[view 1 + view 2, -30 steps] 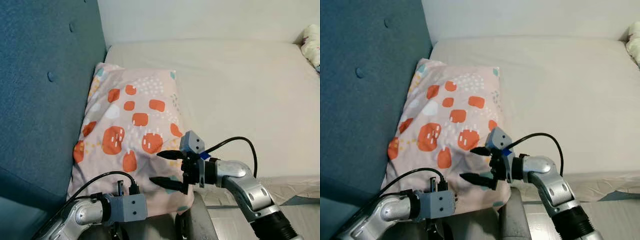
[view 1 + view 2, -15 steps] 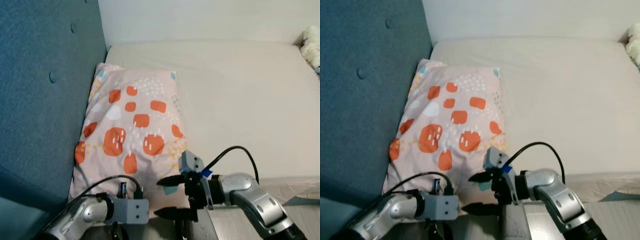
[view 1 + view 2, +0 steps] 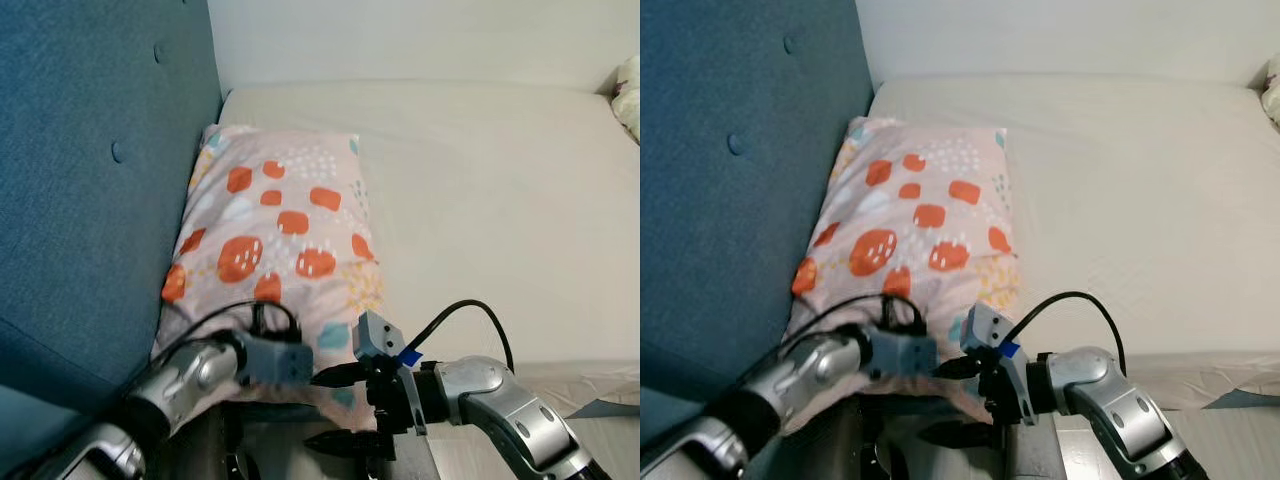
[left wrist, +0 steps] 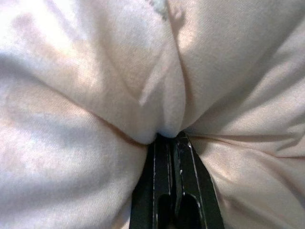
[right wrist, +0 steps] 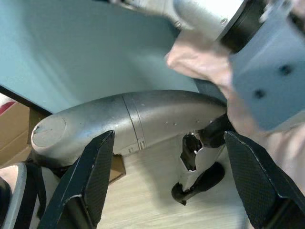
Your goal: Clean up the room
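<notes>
From the head views, a pink pillow (image 3: 283, 230) with orange spots lies on the cream mattress (image 3: 500, 200), its left edge against the blue headboard (image 3: 90, 180). The left gripper (image 3: 300, 372) sits at the pillow's near edge. The right gripper (image 3: 335, 408), just beside that edge, has its fingers spread apart and holds nothing.

The left wrist view shows the left gripper's fingers (image 4: 164, 162) pressed together, pinching a fold of the pillow's fabric.

The right wrist view shows the right gripper's fingers (image 5: 93, 176) wide apart, with a wooden floor (image 5: 152, 210) beyond.
</notes>
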`<state>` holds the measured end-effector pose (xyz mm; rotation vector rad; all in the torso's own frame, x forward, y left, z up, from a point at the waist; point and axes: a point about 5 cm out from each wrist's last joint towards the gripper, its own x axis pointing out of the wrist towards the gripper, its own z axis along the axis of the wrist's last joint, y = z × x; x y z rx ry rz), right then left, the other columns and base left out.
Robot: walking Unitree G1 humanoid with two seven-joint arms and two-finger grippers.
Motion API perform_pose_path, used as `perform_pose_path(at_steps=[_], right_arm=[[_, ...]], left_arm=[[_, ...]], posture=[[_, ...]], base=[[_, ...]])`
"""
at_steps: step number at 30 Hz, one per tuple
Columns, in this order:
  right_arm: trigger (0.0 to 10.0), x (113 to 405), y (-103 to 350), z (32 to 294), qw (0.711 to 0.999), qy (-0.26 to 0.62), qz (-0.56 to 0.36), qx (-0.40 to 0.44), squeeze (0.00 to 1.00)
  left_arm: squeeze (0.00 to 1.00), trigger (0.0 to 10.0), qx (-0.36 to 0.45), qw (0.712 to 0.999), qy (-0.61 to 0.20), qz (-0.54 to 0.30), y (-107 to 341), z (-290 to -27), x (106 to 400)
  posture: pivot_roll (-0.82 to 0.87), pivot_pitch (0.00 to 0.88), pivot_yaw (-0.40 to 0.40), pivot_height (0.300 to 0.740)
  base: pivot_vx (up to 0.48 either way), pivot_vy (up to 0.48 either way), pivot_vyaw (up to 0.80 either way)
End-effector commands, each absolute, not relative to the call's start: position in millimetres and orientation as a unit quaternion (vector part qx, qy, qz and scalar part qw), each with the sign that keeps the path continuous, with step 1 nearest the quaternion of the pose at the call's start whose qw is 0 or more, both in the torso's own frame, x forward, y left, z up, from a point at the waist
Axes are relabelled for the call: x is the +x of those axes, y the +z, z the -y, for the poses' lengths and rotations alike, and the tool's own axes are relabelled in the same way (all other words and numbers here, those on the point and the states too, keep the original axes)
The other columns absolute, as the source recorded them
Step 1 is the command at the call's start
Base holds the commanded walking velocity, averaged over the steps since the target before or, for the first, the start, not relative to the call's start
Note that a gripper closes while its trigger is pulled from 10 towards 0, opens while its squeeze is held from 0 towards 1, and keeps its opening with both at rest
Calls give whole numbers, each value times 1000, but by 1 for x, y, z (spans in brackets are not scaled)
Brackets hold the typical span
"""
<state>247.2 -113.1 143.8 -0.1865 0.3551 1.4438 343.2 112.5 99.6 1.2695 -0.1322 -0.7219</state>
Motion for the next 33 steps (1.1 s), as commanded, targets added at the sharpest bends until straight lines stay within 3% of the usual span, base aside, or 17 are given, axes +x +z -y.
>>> perform_pose_path(at_steps=[1,11,18,21,26,27,33], right_arm=[[10000,242,138,112,730,656,-171,-87,0],[10000,241,136,112,736,648,-173,-90,0],[10000,243,135,109,737,647,-172,-88,0],[10000,244,135,107,739,648,-167,-83,0],[10000,245,134,106,741,646,-165,-81,0],[10000,248,132,106,743,644,-163,-79,0],[10000,253,134,103,745,644,-155,-79,0]], left_arm=[[0,10000,587,752,-294,63,105,-117,352],[0,10000,604,750,-257,79,111,-113,364],[0,10000,588,753,-287,66,97,-118,353],[0,10000,503,790,-345,57,88,-134,330],[0,10000,422,825,-370,61,87,-141,311],[0,10000,356,851,-380,74,90,-147,286],[0,10000,303,872,-373,95,99,-154,257]], posture=[[-26,340,-37,598],[-31,339,-30,598],[-25,331,-27,598],[-16,321,-18,598],[-1,307,-19,598],[7,301,-25,598],[7,276,-28,598]], base=[[0,0,0],[0,0,0],[0,0,0],[0,0,0],[0,0,0],[0,0,0],[0,0,0]])
